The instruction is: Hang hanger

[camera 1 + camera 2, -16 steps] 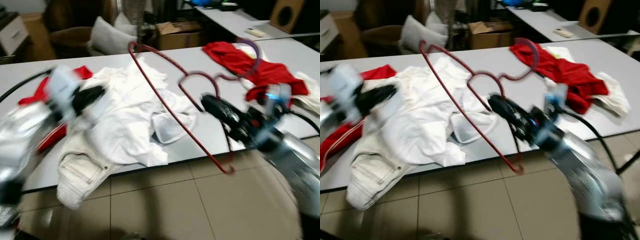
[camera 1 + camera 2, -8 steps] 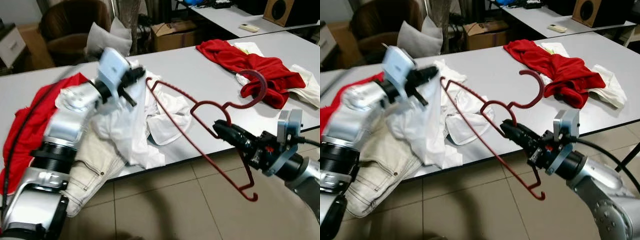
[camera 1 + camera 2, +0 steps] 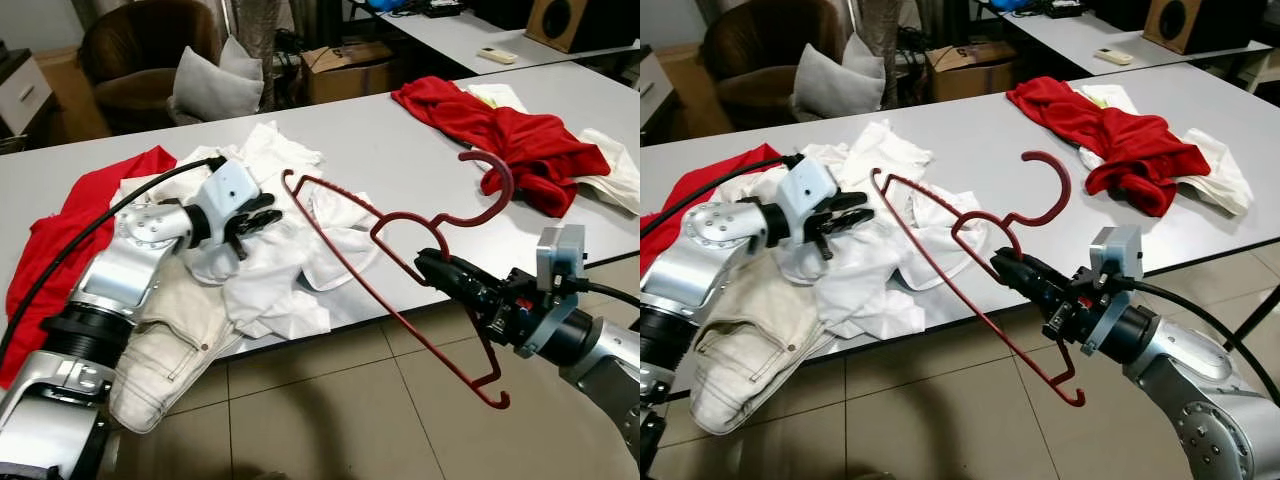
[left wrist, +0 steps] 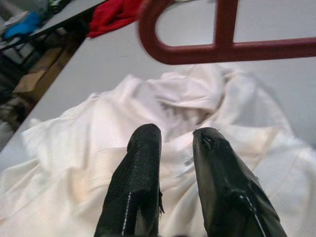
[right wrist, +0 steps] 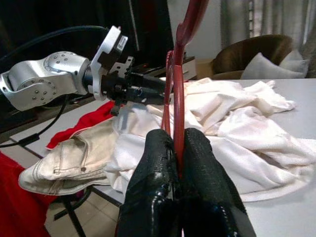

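Hanger [image 3: 400, 270], dark red wire, clamped in the right gripper [image 3: 432, 268] and held tilted in the air at the front edge of the table [image 3: 400, 150], hook [image 3: 495, 185] pointing up and away, long bar running from over the white clothes [image 3: 290, 260] down past the table edge toward the tiled floor [image 3: 330, 410]. Gripped at the neck loop, black fingers [image 5: 163, 197] pressed together around the red wire in the right wrist view. Left gripper [image 3: 255, 220] poised over the heap of white clothes, fingers [image 4: 143, 168] slightly apart with nothing between them, tips close to the fabric. Beige jeans [image 3: 160, 350] hanging partly off the near table edge, beside the white heap. Red garment [image 3: 60, 230] lying at the far left of the table. Another red garment [image 3: 500, 125] with a white cloth [image 3: 620, 170] just beside it at the far right, well apart from the hanger. Brown armchair [image 3: 130, 60] with grey cushion [image 3: 215, 90] behind the table, cardboard box [image 3: 345, 65] near it.
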Controlling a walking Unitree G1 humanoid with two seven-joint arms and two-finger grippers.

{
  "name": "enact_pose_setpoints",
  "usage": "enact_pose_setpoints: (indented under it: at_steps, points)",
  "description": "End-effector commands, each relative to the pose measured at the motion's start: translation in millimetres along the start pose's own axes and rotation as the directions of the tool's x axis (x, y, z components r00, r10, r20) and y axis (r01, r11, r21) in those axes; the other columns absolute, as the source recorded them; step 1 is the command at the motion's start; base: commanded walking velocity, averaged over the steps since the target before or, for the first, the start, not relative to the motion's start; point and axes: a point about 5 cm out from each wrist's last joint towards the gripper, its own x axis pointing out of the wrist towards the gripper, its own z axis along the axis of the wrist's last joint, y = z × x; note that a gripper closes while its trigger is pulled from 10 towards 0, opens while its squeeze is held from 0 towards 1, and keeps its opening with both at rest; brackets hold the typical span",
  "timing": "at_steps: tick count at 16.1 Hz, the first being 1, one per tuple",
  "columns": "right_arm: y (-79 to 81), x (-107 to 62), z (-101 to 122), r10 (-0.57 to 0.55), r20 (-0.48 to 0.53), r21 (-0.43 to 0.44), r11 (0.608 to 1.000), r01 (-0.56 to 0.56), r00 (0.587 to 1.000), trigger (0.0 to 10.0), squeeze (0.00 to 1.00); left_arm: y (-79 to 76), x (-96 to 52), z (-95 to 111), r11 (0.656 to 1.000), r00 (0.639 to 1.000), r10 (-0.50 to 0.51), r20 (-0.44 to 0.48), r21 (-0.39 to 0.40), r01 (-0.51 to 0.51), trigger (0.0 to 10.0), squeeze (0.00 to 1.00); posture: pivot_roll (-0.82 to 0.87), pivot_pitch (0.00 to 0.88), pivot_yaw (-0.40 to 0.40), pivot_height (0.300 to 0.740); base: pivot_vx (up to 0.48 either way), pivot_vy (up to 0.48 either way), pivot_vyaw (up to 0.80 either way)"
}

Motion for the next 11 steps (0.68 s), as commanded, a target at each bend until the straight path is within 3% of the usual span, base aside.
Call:
enact_pose_setpoints:
  at_steps: [1, 3, 5, 7, 11]
  points:
    - [0.6, 3.0, 0.7, 0.019, -0.011, -0.004, 1.000, -0.019, 1.000, 10.0, 0.00, 20.1, -12.0, 6.2, 0.995, 0.994, 0.104, 0.033, -0.011, -0.104, 10.0, 0.00, 0.02, 0.000, 0.094, 0.740, 0.000, 0.000, 0.00]
    - [3.1, 4.3, -0.9, 0.034, -0.014, 0.002, 0.999, -0.034, 0.999, 10.0, 0.00, 42.6, -27.1, 12.3, 0.970, 0.968, 0.239, 0.079, -0.071, -0.234, 10.0, 0.00, 0.02, 0.000, 0.093, 0.740, 0.000, 0.000, 0.00]
    - [6.6, 7.3, -3.7, 0.057, -0.022, 0.009, 0.998, -0.057, 0.998, 10.0, 0.00, 49.6, -40.7, 2.2, 0.970, 0.971, 0.241, 0.011, -0.042, -0.240, 10.0, 0.00, 0.02, 0.000, 0.095, 0.740, 0.000, 0.000, 0.00]
    - [8.2, 9.6, -14.8, 0.061, -0.083, 0.011, 0.998, -0.060, 0.995, 10.0, 0.00, 31.5, -48.4, -20.6, 0.996, 0.990, 0.090, -0.112, 0.001, -0.090, 10.0, 0.00, 0.03, 0.000, 0.093, 0.740, 0.000, 0.000, 0.00]
    - [-9.7, 10.2, -35.5, -0.105, -0.210, -0.018, 0.994, 0.104, 0.972, 10.0, 0.00, -6.4, -44.2, -36.3, 0.991, 0.982, -0.122, -0.141, -0.063, 0.114, 10.0, 0.00, 0.03, 0.000, 0.093, 0.740, 0.000, 0.000, 0.00]
